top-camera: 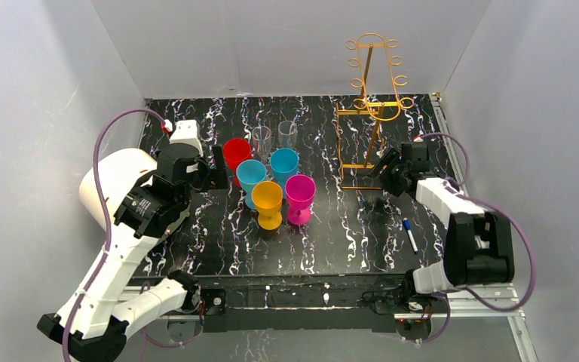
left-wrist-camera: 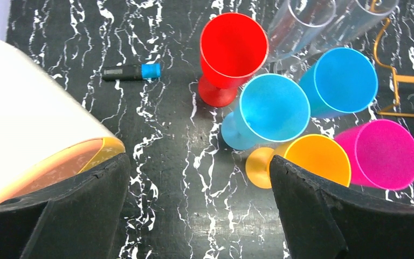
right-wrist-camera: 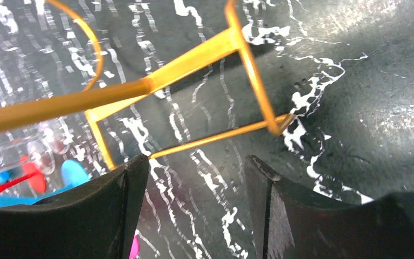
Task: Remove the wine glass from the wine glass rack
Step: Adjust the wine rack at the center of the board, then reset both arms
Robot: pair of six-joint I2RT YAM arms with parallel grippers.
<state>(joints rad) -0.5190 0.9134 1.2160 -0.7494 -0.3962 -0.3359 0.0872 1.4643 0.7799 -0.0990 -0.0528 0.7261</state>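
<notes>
The left pincer (left-wrist-camera: 199, 162) fills the bottom of its own view. Its black fingers (left-wrist-camera: 86, 216) are spread wide with only bare table (left-wrist-camera: 167, 178) between them, so it is released and holding nothing. A white roll (left-wrist-camera: 27, 118) lies against the outer side of one finger. Ahead of the other fingertip, the wine glasses stand upright on the table in a tight cluster. The orange glass (left-wrist-camera: 318, 159) is nearest, with the pink glass (left-wrist-camera: 385, 154) beside it. Two blue glasses (left-wrist-camera: 275, 108) come next, then the red glass (left-wrist-camera: 232, 48) and the clear glasses (left-wrist-camera: 302, 21) farthest out. A blue-tipped marker (left-wrist-camera: 132, 71) lies well ahead, apart from the glasses.

The right pincer (right-wrist-camera: 197, 162) is also released, its fingers parted with nothing between them. The gold rack (right-wrist-camera: 194, 54) stands upright directly in front of it. One thin wire of the rack's base runs just past the fingertips. From above, the glasses sit between the two pincers, beside the rack (top-camera: 373, 98) and not on it.
</notes>
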